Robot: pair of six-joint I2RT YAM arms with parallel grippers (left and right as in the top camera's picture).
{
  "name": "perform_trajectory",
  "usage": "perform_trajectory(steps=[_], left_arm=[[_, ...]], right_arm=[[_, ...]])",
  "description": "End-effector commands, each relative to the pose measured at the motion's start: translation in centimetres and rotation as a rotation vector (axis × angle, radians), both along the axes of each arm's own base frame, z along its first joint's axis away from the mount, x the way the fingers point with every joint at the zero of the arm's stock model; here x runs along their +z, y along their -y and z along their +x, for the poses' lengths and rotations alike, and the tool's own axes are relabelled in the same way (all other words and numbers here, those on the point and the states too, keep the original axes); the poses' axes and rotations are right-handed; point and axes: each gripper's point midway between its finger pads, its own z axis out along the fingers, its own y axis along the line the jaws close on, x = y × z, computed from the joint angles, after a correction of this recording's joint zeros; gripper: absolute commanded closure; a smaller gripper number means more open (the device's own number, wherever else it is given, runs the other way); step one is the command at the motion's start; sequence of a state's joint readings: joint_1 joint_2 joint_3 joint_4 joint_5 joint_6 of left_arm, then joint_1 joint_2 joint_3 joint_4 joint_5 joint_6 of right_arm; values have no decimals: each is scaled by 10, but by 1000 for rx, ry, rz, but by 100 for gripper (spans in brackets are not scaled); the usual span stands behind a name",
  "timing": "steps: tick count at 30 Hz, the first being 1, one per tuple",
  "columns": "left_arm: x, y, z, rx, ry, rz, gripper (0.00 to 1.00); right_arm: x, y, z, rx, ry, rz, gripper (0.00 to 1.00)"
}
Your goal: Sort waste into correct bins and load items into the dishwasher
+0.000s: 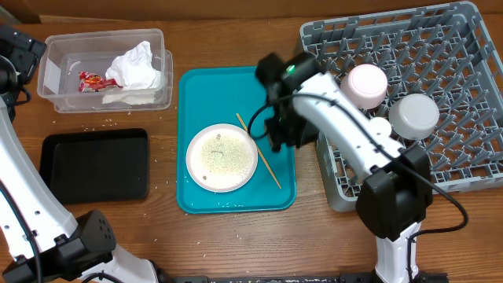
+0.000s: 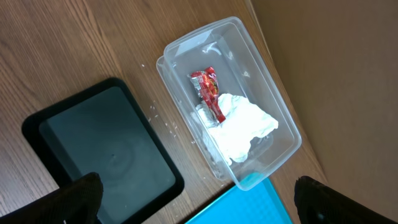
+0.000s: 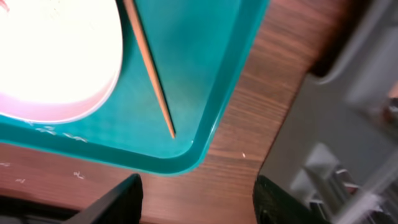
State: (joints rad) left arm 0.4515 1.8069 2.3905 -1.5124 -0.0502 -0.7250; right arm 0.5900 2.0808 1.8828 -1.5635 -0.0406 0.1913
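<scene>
Status, overhead view, clock positions from table centre.

Done: clear tub at 10 o'clock holds crumpled napkins and the red-and-white wrapper. Dish rack at 3 o'clock carries a pale-pink round piece and, at its 4 o'clock, a pale grey round piece, judged to be the bowl upturned. Cup not confirmed; the arm hides that spot.

Left: white plate sits on the teal tray at centre, covered in rice. A chopstick lies just beside the plate at its 3 o'clock; only one stick can be made out. Black tray at 9 o'clock looks bare. Loose grains lie on the wood between tub and black tray.

Right gripper: fingers part open, nothing between them, hovering over the teal tray's 4 o'clock corner, near the chopstick tip.

Left gripper: fingers far apart, holding nothing, off the left end of the tub.

Judgement: past halfway. Rice, plate and chopstick outstanding.
</scene>
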Motion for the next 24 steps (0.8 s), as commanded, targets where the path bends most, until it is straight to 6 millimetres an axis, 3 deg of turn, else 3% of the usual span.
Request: perform_trajectory(steps=[1,6,10,24], left_arm=[[-2,0,2,-12,-14,14,0],[-2,0,2,-12,-14,14,0],[-2,0,2,-12,-14,14,0],[-2,0,2,-12,-14,14,0]], right_arm=[[-24,6,-12,48,-24,-51,43],[-63,4,-27,98,-70,-13,57],[-79,-1,-31,105,-75,27,64],[-83,-21,-21,128,-12,84,66]])
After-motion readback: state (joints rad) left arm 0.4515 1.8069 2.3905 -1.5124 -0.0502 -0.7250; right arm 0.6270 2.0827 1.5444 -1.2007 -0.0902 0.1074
